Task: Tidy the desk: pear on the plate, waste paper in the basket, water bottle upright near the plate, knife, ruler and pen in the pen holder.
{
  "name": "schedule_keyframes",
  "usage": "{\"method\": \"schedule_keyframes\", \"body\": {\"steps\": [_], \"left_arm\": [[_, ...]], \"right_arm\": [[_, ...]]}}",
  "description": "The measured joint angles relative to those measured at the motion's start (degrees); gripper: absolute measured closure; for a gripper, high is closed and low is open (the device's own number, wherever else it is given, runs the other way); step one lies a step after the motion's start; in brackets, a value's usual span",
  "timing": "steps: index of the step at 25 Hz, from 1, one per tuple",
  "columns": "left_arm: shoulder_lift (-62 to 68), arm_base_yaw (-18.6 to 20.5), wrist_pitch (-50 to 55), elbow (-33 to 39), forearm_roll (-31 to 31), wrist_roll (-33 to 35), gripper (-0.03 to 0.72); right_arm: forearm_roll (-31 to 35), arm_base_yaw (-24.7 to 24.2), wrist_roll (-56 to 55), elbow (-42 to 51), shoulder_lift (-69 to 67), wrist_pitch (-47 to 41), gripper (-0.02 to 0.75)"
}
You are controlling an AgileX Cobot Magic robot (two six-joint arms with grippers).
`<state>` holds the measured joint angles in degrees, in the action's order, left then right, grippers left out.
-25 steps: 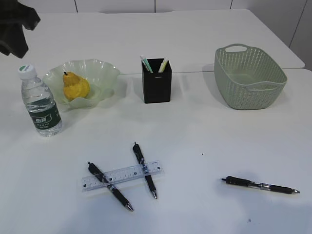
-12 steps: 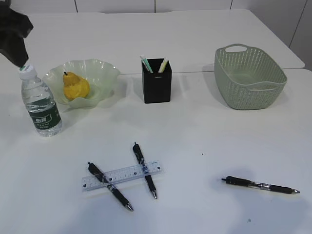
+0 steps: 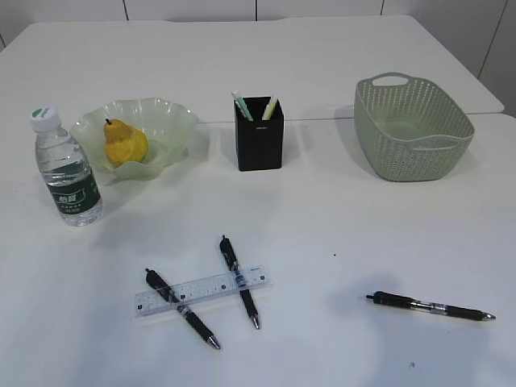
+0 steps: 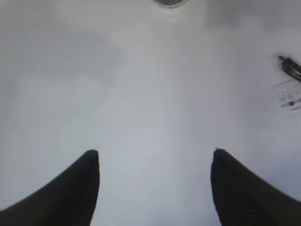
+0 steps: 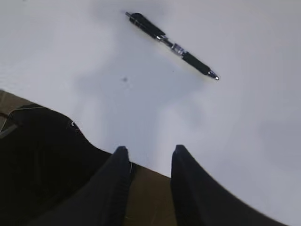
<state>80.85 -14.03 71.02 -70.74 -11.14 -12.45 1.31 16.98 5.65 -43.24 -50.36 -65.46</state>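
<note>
The yellow pear point(image 3: 125, 145) lies in the pale green plate point(image 3: 173, 121). The water bottle point(image 3: 68, 173) stands upright left of the plate. The clear ruler point(image 3: 201, 292) lies across two black pens point(image 3: 181, 309) point(image 3: 239, 280). A third pen point(image 3: 431, 306) lies at the front right and also shows in the right wrist view point(image 5: 169, 44). The black pen holder point(image 3: 259, 133) holds two pale sticks. The basket point(image 3: 413, 129) stands at the back right. My left gripper point(image 4: 155, 153) is open over bare desk. My right gripper point(image 5: 149, 149) is open and empty at the desk's edge. No waste paper or knife shows.
The left wrist view shows the bottle's base point(image 4: 170, 2) at the top edge and the ruler's end point(image 4: 288, 94) with a pen tip point(image 4: 289, 65) at the right. Neither arm shows in the exterior view. Brown floor lies beyond the desk's edge under my right gripper.
The dark left arm at the top left, above the bottle, has pulled out of the exterior view. The objects on the desk have not moved.
</note>
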Motion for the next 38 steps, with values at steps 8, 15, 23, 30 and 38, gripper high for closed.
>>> {"method": "schedule_keyframes", "body": {"steps": [8, 15, 23, 30, 38], "left_arm": [[-11.50, 3.29, 0.00, 4.78, -0.14, 0.00, 0.221], [-19.06, 3.29, 0.00, 10.46, -0.30, -0.13, 0.223], [-23.16, 3.29, 0.11, 12.38, -1.16, -0.13, 0.225], [-23.48, 3.29, 0.11, 12.38, -3.95, -0.13, 0.234], [-23.48, 3.29, 0.11, 12.38, -4.93, -0.13, 0.241]], "right_arm": [[3.94, 0.00, 8.38, -3.83, -9.38, 0.14, 0.477], [6.33, 0.00, 15.96, -9.60, -16.11, 2.27, 0.477], [9.19, 0.00, 21.64, -14.31, -23.12, 3.56, 0.477], [8.72, 2.38, 19.61, -19.01, -28.96, 1.62, 0.477], [5.12, 3.28, 12.37, -30.97, -39.32, -4.40, 0.477]]}}
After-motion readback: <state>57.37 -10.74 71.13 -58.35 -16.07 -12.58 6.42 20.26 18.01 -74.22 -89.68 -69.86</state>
